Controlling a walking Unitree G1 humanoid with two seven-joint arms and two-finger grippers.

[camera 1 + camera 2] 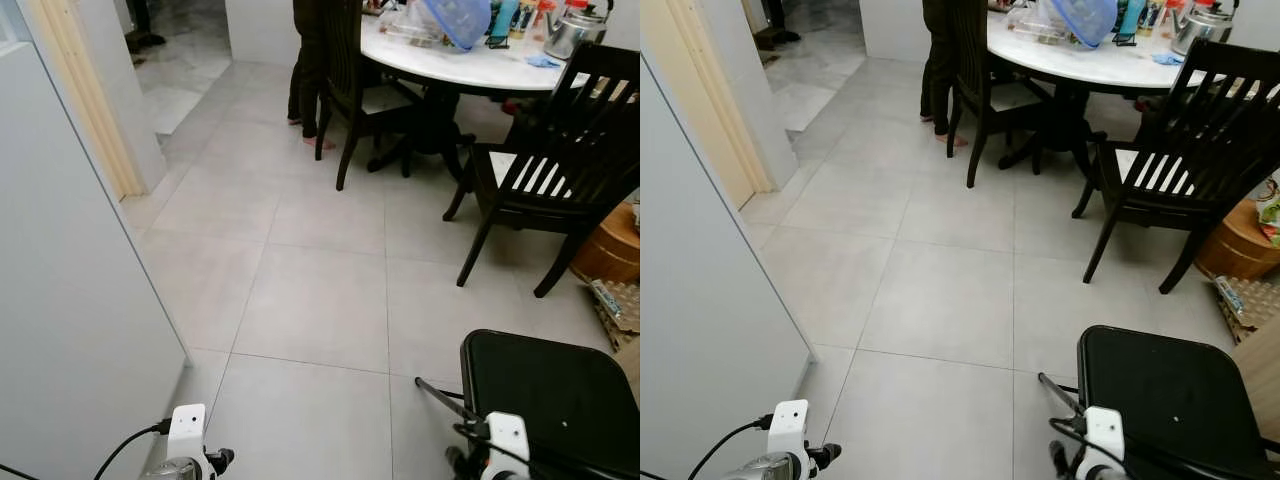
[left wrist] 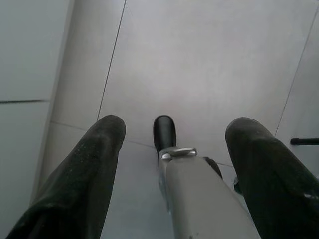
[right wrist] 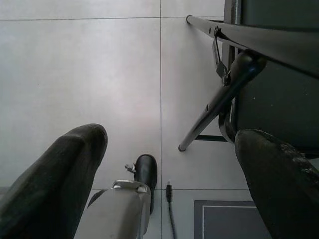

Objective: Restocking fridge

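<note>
Both hands hung low with fingers apart and empty — left hand beside the white fridge, right hand near one black folding chair. Two dark wooden chairs stood at the round surface; a person there was cut off.

Grey tiled floor under dark chairs

Under the left gripper and the right gripper, grey floor tiles. Just beside the right gripper, on its outer side, black folding chair, thin black legs slanting over the tiles. Well ahead of the right gripper, dark wooden chair drawn back from round white table; second dark chair closer in. On the table, blue cover and metal kettle. Beside it, person standing. Far ahead of the left gripper, pale door frame.
</note>
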